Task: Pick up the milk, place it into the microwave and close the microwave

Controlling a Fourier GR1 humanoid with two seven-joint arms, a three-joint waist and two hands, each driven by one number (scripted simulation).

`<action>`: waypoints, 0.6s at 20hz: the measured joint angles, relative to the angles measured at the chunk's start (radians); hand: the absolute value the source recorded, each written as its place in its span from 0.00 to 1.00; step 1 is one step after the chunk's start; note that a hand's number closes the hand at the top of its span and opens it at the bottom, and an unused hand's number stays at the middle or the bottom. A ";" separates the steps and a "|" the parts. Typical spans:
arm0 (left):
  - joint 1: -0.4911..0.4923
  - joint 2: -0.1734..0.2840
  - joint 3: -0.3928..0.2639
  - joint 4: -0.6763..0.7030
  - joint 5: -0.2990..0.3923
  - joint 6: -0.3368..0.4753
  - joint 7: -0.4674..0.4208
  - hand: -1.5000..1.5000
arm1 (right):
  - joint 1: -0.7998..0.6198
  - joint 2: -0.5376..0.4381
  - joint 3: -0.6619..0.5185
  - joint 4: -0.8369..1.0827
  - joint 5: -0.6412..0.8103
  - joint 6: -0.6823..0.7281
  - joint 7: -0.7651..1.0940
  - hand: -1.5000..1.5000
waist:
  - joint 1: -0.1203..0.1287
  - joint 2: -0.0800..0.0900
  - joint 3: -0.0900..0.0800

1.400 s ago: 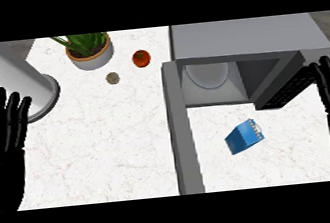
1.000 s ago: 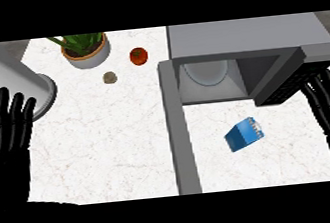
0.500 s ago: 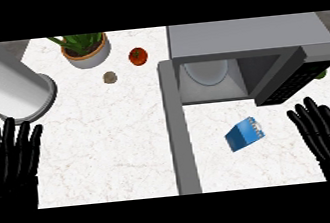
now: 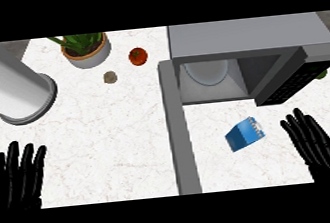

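Note:
A blue milk carton (image 4: 244, 134) lies on the white counter, in front of the microwave (image 4: 248, 55). The microwave stands at the back right with its door (image 4: 179, 132) swung open toward me, seen edge-on as a long grey strip; a white turntable shows inside. My right hand (image 4: 316, 144) is open, fingers straight, just right of the carton and apart from it. Low at the left edge, my left hand (image 4: 15, 178) is open too, fingers up, far from the carton.
A big grey cylinder (image 4: 7, 91) lies tilted at the back left. A potted plant (image 4: 85, 50), a red tomato-like object (image 4: 138, 56) and a small brown item (image 4: 110, 77) sit at the back. The open door splits the counter (image 4: 103, 134) in two.
Both hands have dropped toward the lower edge of the view and moved slightly inward; the right one now lies beside the carton. The carton and the door have not moved.

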 measured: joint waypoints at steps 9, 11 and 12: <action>0.102 0.007 -0.031 0.004 0.004 -0.036 -0.096 0.00 | -0.088 0.049 -0.032 0.282 0.075 -0.037 -0.162 0.00 | 0.005 0.001 0.000; 0.132 0.011 -0.034 -0.019 0.006 -0.041 -0.095 0.00 | -0.101 0.057 -0.052 0.343 0.088 -0.055 -0.205 0.00 | 0.005 0.001 0.000; 0.144 0.017 -0.026 -0.023 0.016 -0.050 -0.101 0.00 | -0.123 0.056 -0.072 0.386 0.086 -0.060 -0.225 0.00 | 0.006 0.001 0.000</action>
